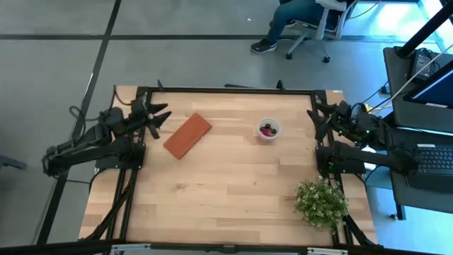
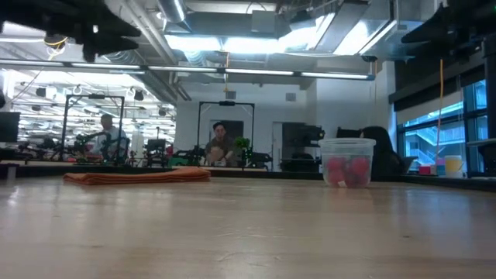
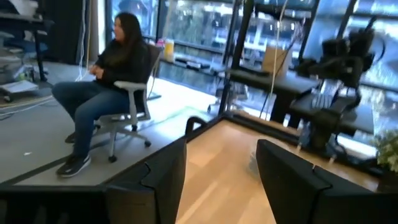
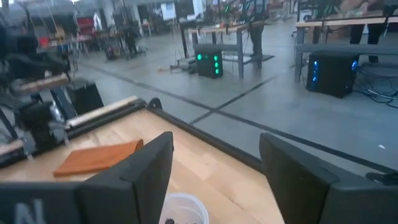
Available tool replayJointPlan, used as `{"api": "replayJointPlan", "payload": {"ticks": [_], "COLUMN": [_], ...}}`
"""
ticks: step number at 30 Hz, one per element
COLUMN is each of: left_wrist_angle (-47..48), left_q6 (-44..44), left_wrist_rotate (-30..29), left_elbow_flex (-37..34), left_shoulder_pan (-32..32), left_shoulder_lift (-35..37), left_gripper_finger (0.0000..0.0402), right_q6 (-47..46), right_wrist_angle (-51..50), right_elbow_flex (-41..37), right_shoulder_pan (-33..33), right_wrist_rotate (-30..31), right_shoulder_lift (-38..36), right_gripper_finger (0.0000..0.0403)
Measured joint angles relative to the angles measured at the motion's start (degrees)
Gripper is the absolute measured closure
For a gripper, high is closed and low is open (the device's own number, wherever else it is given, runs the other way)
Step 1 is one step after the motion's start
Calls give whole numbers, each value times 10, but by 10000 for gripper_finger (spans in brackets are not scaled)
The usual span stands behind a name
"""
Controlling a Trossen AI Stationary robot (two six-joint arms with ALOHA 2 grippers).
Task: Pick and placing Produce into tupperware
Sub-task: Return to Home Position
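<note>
- Right of centre on the surface (image 1: 226, 191) we log the cup (image 1: 268, 129), standing upright and touching nothing else.
- Berries (image 1: 267, 129) lie inside the cup. From above we see red and dark ones together. The low view shows red ones through the translucent wall, resting at the bottom (image 2: 346, 171).
- Folded cloth: flat on the surface and set at a diagonal. It lies between the left claw and the cup, near the claw and well apart from the cup.
- Left claw (image 1: 159, 121): held over the left edge of the surface, pointing across toward the cloth. Its wrist view shows the fingers (image 3: 163, 180) spread wide with bare wood in the gap. Released, holding nothing.
- Right claw (image 1: 315, 122): held over the right edge of the surface, pointing toward the cup. Its wrist view shows the fingers (image 4: 134, 180) parted, with the cup rim and the cloth visible beyond them. Released, holding nothing.
- Neither claw touches the cup, the berries or the cloth.
- Plant (image 1: 321, 202): bushy green, near the right corner of the surface, just beside the right arm's base and well apart from the cup.
- Person (image 3: 112, 74): seated on a chair (image 1: 318, 28) on the floor beyond the surface, hands away from both claws.
</note>
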State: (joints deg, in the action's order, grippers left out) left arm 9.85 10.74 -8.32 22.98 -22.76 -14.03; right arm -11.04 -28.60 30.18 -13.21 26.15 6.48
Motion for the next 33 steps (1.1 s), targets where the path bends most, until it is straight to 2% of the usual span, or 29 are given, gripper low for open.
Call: {"api": "replayJointPlan", "payload": {"ticks": [5,7,14,21,25,33], "left_wrist_angle": [1,6,35,30,-14,-123], "left_q6": [9,9,14,42,52,57], "left_wrist_rotate": [0,0,-18,-29,-29,-27], "left_elbow_flex": [-52,-61,-67,-108,-138,-212], "left_shoulder_pan": [0,0,-1,-1,-1,-1], "left_shoulder_lift": [106,137,138,139,139,139], "left_gripper_finger": [214,214,214,214,214,214], "right_q6": [-5,-5,9,10,5,11], "right_wrist_angle": [0,1,-3,-3,7,148], "right_elbow_flex": [-22,-25,-33,-34,-53,-135], "right_shoulder_pan": [0,0,0,0,0,0], "right_wrist_rotate": [0,1,1,3,3,3], "right_shoulder_lift": [-61,-64,-64,-64,-64,-64], "right_gripper_finger": [163,163,163,163,163,163]}}
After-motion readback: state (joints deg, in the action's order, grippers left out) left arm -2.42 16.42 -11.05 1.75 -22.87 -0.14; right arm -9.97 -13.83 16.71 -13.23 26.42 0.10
